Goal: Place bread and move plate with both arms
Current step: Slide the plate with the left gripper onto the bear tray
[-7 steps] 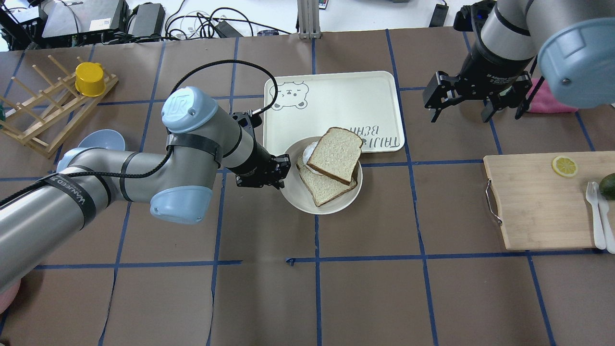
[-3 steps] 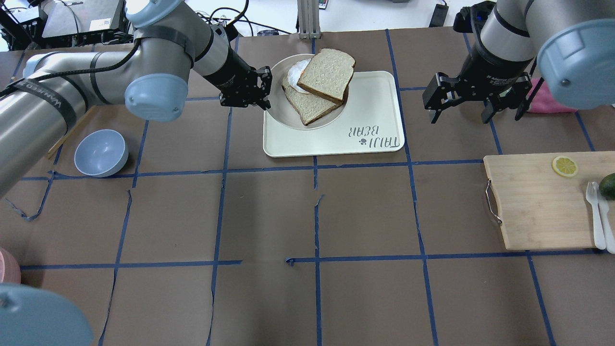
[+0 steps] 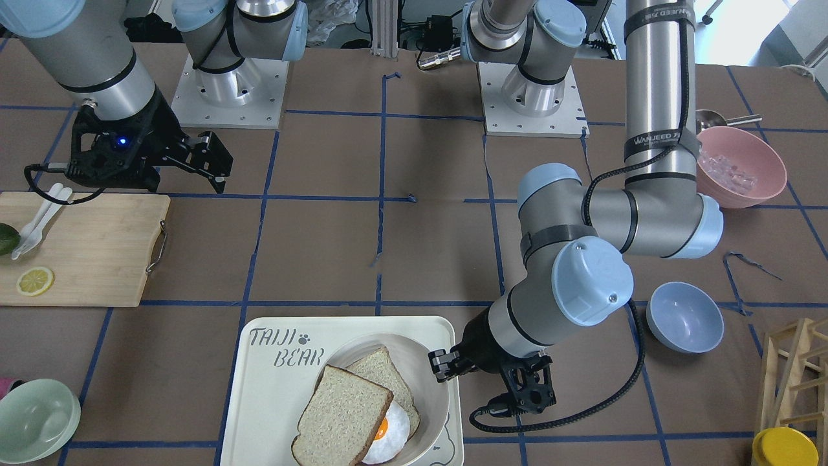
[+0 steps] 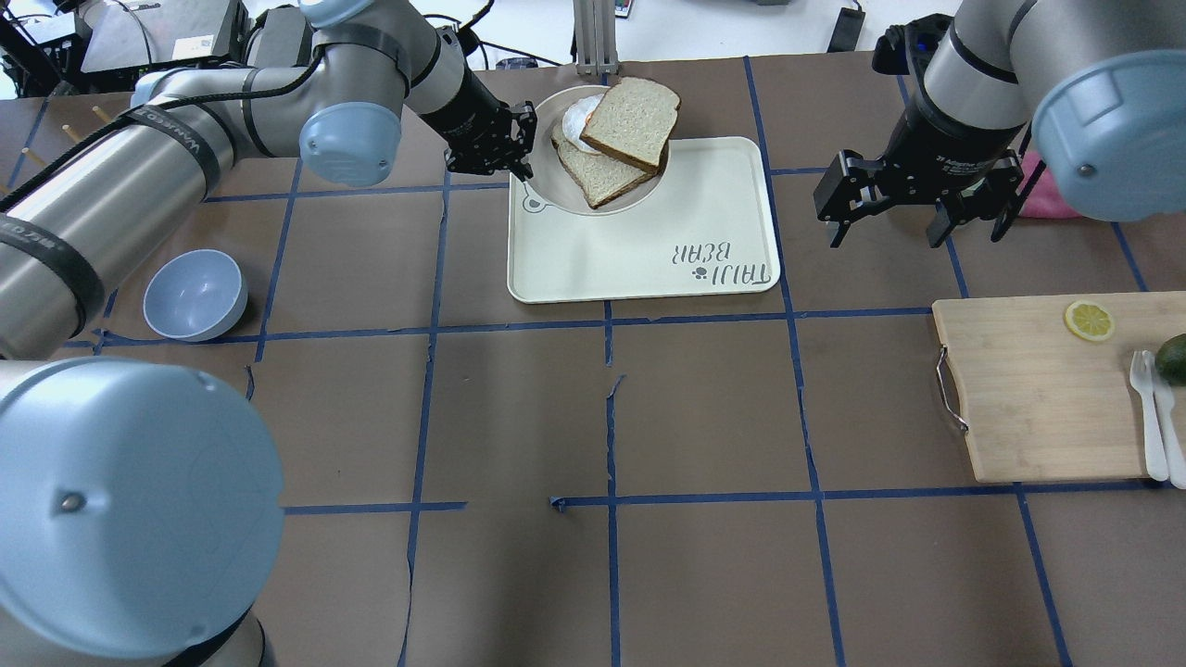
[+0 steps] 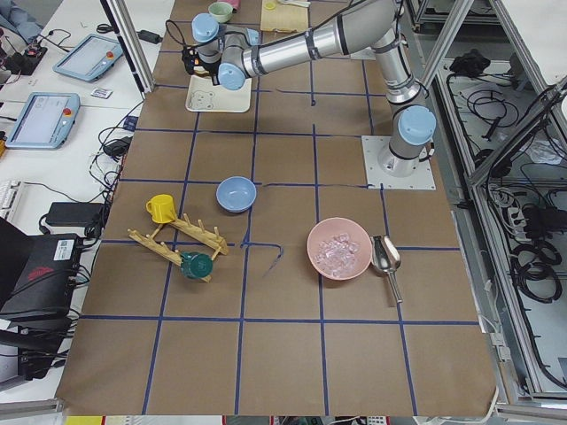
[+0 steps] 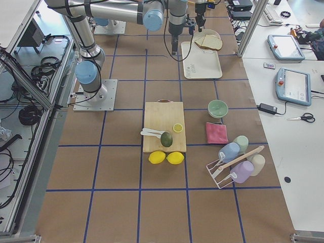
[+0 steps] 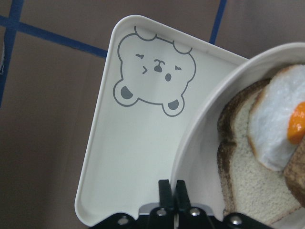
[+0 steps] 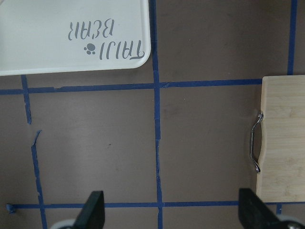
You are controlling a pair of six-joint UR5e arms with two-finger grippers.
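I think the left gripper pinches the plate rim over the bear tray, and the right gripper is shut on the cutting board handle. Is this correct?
Not quite. The right gripper is open and holds nothing, away from the cutting board, as the right wrist view shows. The left gripper does pinch the rim of the plate over the bear tray.

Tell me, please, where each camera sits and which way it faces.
Front-facing: across the table, facing the robot; left arm, right arm.
Overhead: behind the robot, looking forward, down; both arms.
Exterior left: table's end, looking along it; left arm nearer.
Exterior right: opposite end; right arm nearer.
Left wrist: down on plate rim; shut left pincer.
Right wrist: down on table; open right pincer.
Shared: front-facing and overhead show the bread.
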